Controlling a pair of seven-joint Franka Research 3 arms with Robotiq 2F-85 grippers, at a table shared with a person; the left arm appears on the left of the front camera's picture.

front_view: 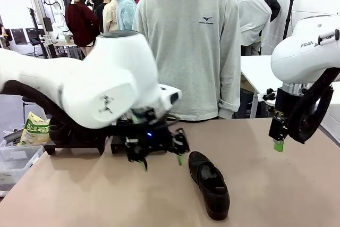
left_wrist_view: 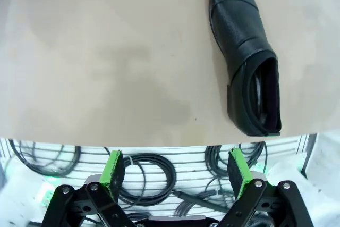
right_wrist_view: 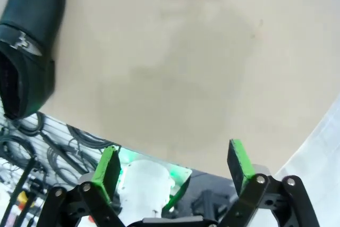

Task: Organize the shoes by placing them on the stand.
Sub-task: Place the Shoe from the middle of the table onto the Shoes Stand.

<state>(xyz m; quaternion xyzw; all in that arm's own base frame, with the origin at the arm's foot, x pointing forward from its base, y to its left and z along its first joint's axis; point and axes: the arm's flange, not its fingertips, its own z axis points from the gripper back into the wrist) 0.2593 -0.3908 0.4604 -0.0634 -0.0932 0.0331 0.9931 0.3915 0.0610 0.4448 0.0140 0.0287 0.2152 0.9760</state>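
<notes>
One black shoe [front_view: 209,185] lies alone on the tan table [front_view: 79,195], down at about five o'clock from the table's middle in the front view, heel towards the near edge and toe towards the person [front_view: 191,41] standing at the far side. It rests flat on its sole, opening upward, which I'd say suits a grasp from above across its sides or by the heel rim.

The left gripper [front_view: 162,160] hangs well above the table at about nine o'clock from the shoe's toe, near it but not touching, with its fingers spread wide and nothing between them. Through its own camera the shoe [left_wrist_view: 245,57] sits up at one o'clock, clear of the green pads [left_wrist_view: 112,169], so the gripper looks not yet lined up over it.

The right gripper [front_view: 278,144] hovers well apart at about two o'clock from the shoe, raised off the table, likewise wide open and empty; its camera catches the shoe [right_wrist_view: 29,41] off at ten o'clock. It seems parked out of the way, leaving the shoe to the nearer arm.

A dark low stand [front_view: 79,139] sits behind the left arm at the table's far left; I'd guess that is where the shoe belongs.
</notes>
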